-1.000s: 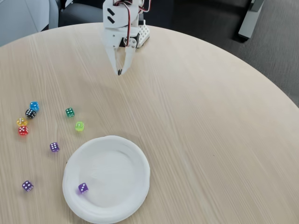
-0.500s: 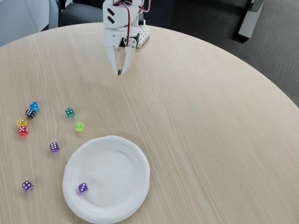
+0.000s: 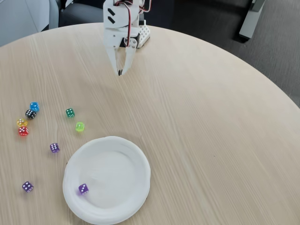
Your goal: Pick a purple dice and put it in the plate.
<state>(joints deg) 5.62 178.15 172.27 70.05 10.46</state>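
Observation:
In the fixed view, the white plate (image 3: pixel 131 159) lies near the front of the round table. One purple dice (image 3: pixel 83 189) rests inside it at its lower left. Another purple dice (image 3: pixel 55 147) sits on the table just left of the plate, and a third purple dice (image 3: pixel 27 187) lies further left near the front edge. My white gripper (image 3: pixel 120 72) hangs at the far side of the table, tips pointing down, shut with nothing between them and well away from every die.
A cluster of dice lies at the left: blue (image 3: pixel 34 106), black (image 3: pixel 30 114), yellow (image 3: pixel 21 123), red (image 3: pixel 23 131). A dark green die (image 3: pixel 70 112) and a lime die (image 3: pixel 79 126) sit nearer the plate. The arm's base (image 3: pixel 140 33) stands at the far table edge.

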